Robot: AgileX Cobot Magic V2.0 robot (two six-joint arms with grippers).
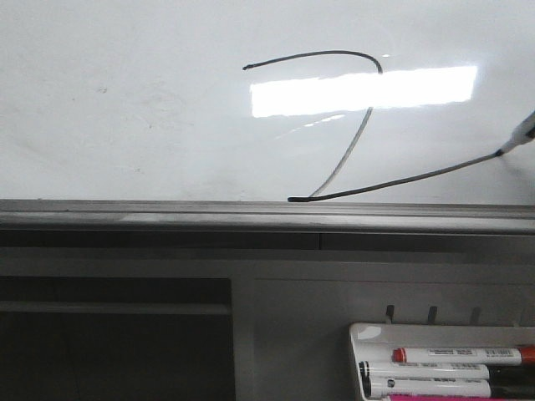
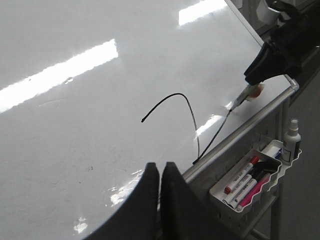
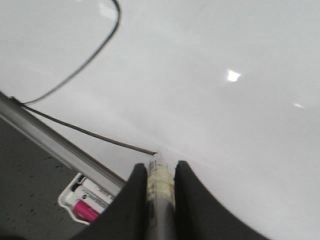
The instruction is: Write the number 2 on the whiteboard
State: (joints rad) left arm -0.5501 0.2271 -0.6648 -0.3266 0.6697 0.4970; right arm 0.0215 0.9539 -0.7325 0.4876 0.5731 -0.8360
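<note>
A thin black number 2 [image 1: 359, 134] is drawn on the glossy whiteboard [image 1: 125, 100]: curved top, faded diagonal, long slanting base stroke running right. It also shows in the left wrist view [image 2: 192, 125] and partly in the right wrist view [image 3: 75, 75]. My right gripper [image 3: 160, 167] is shut on a marker [image 3: 159, 185] whose tip touches the board at the end of the base stroke; the marker tip shows at the front view's right edge [image 1: 517, 138]. The left wrist view shows that arm [image 2: 280, 50] with the marker. My left gripper [image 2: 161, 166] is shut and empty, hovering over the board.
A grey metal edge rail [image 1: 251, 213] runs along the board's near edge. Below it at the right hangs a white marker tray [image 1: 364, 351] with several markers, also in the left wrist view [image 2: 250, 182]. A small spray bottle [image 2: 291, 140] stands in the tray.
</note>
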